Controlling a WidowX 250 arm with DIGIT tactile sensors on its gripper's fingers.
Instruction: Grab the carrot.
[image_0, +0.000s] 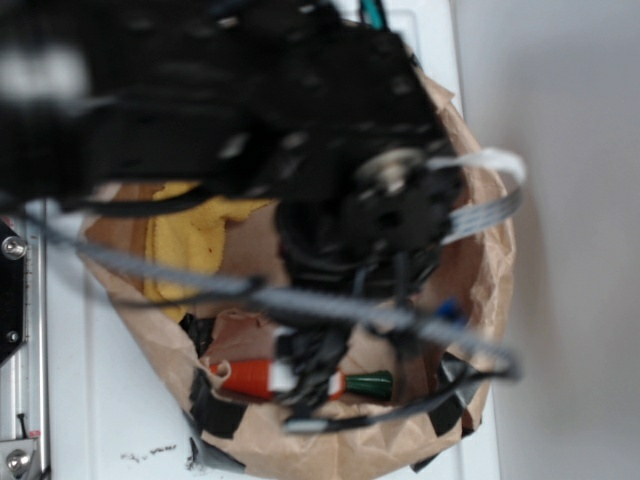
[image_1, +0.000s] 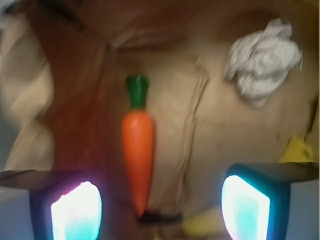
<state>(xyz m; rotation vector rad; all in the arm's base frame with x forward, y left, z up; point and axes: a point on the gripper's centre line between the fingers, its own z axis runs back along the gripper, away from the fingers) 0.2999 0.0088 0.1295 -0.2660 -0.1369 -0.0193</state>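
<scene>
The carrot lies on crumpled brown paper, orange and tapered, with its dark green stem pointing away from the wrist camera. My gripper is open. Its two fingers stand wide apart on either side of the carrot's pointed tip, without touching it. In the exterior view the carrot lies low in the picture. The gripper hangs just over the carrot's middle and hides that part. The green stem shows to the right of the gripper.
The brown paper forms a rumpled nest with raised edges on a white table. A yellow cloth lies inside it at the back left. A crumpled white paper ball sits right of the carrot's stem. Grey cables cross the exterior view.
</scene>
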